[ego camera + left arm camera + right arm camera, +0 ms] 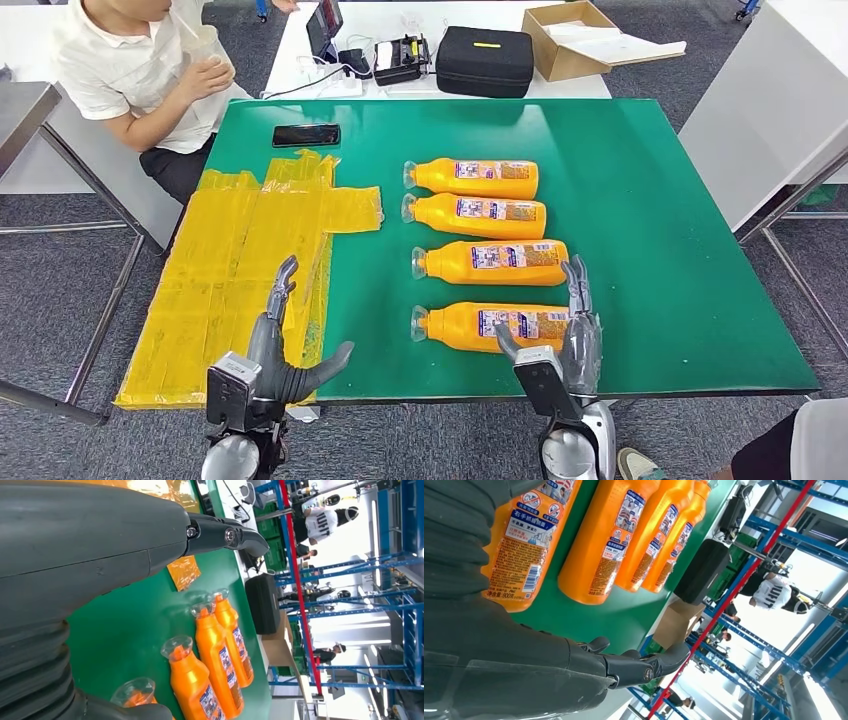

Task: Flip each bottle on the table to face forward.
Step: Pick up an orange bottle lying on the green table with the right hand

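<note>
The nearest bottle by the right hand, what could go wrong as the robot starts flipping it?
1. The nearest bottle lies on its side on the green table, so it might roll when the right hand presses on it.
2. The next bottle lies close beside it; the raised fingers could knock it out of line.
3. The nearest bottle sits near the table's front edge, so a slip might send it off.

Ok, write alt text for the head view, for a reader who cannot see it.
Four orange plastic bottles lie on their sides in a column on a green table, caps pointing left. The robot's right hand hovers by the nearest bottle's base with fingers extended; its left hand is open over yellow plastic sheeting. A seated person is at the far left corner.
</note>
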Available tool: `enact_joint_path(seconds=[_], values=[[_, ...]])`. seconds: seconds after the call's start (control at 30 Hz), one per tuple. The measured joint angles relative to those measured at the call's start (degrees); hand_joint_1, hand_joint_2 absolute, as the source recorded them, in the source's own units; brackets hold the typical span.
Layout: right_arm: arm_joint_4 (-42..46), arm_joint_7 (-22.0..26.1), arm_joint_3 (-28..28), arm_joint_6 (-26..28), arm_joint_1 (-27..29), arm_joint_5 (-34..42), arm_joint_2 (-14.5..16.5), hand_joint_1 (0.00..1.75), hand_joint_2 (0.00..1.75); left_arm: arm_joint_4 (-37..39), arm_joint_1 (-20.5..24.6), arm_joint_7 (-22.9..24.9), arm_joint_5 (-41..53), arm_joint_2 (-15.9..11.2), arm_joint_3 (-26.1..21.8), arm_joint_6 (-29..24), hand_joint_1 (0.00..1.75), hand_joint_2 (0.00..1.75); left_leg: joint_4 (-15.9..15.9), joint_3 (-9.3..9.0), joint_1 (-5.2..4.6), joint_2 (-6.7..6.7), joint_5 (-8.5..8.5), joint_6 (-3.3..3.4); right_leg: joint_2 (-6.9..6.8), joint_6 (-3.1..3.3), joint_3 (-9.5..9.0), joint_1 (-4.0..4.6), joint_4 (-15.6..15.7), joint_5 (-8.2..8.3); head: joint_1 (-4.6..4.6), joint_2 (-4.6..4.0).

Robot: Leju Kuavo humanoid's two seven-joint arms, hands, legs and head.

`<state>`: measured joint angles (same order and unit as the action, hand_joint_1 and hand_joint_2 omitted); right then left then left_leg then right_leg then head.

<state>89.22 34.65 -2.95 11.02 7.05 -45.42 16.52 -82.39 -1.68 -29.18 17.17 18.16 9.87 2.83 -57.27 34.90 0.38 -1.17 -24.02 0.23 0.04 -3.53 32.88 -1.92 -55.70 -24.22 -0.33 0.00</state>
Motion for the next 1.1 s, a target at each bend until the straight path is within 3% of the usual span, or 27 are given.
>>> enact_joint_path(seconds=[0.2, 0.4, 0.63, 0.83, 1.1], values=[[1.14, -0.96, -0.11, -2.27, 0.21, 2.65, 0.04, 0.00, 1.75, -0.58, -0.41, 0.09, 0.12, 0.01, 0.12, 0.01, 0.00, 1.75, 0.00, 0.00, 0.00, 0.00, 0.00, 0.00, 0.00, 0.00, 0.00, 0.00, 0.00, 0.00, 0.00, 0.00], [0.89, -9.15, 0.36, 2.87, 0.67, -14.75, -0.99, 0.00, 1.75, -0.60, -1.21, 2.53, 0.66, 0.03, 0.11, -0.72, 0.00, 1.75, 0.00, 0.01, 0.00, -0.01, 0.00, 0.00, -0.01, 0.00, 0.00, 0.00, 0.00, 0.00, 0.01, 0.00], [0.19, -10.82, 1.11, 4.46, 1.03, -18.37, -2.33, 0.00, 1.75, -0.60, -1.28, 4.02, 0.12, 0.03, 0.10, -0.81, 0.00, 1.75, 0.00, 0.01, 0.00, 0.00, 0.00, 0.00, 0.00, 0.00, 0.00, 0.00, 0.00, 0.00, 0.01, 0.00], [0.19, -14.56, 3.58, 5.53, 1.83, -25.70, -5.46, 0.00, 1.75, -0.53, -1.26, 5.37, -1.05, 0.03, 0.23, 0.09, 0.00, 1.75, 0.00, 0.00, -0.01, 0.00, 0.00, 0.00, 0.00, 0.00, 0.00, 0.00, 0.00, 0.00, 0.01, 0.00], [0.17, -16.86, 6.63, 5.55, 1.93, -27.52, -8.78, 0.00, 1.75, -0.14, -1.06, 5.92, -1.39, 0.03, 1.14, 0.88, 0.00, 1.75, 0.00, 0.00, -0.01, 0.00, 0.00, 0.00, 0.00, 0.00, 0.00, 0.00, 0.01, 0.00, 0.00, 0.00]])
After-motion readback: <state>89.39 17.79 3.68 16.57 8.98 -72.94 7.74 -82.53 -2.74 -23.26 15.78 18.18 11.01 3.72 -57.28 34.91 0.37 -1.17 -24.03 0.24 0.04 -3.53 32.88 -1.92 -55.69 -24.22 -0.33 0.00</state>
